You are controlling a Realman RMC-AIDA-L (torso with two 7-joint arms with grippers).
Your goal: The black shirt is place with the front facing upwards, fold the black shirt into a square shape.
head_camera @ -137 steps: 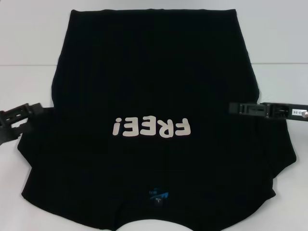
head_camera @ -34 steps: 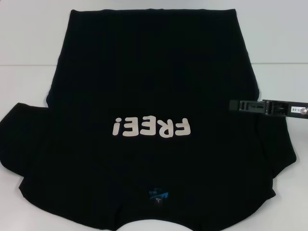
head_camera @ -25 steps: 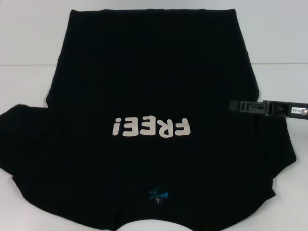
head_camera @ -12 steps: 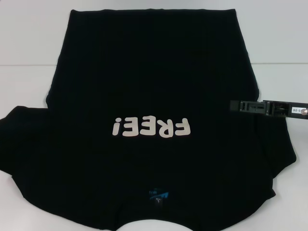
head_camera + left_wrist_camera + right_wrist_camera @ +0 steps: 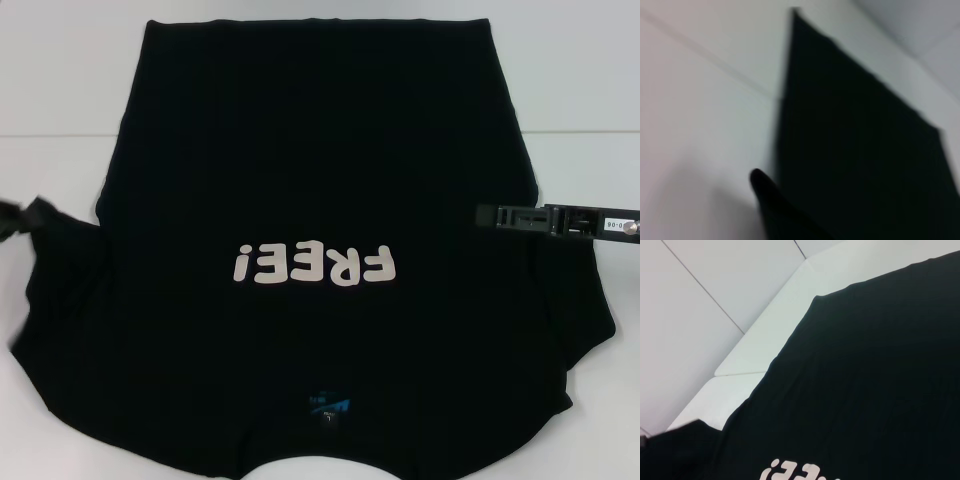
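The black shirt [image 5: 320, 250] lies flat, front up, on the white table [image 5: 60, 90], its collar and blue neck label [image 5: 328, 406] nearest the robot and the cream lettering [image 5: 312, 266] just beyond. At the left sleeve [image 5: 55, 270] a blurred dark shape at the frame edge appears to be the left gripper [image 5: 12, 218], with the sleeve cloth drawn toward it; its jaws pinch the fabric. To fold well, that sleeve should travel low and straight across toward the lettering, so the crease runs parallel to the side seam. The right gripper [image 5: 500, 215] rests over the right sleeve's upper edge; its jaw state I cannot tell. Farthest off, the hem [image 5: 320, 22] lies straight and needs no attention yet.
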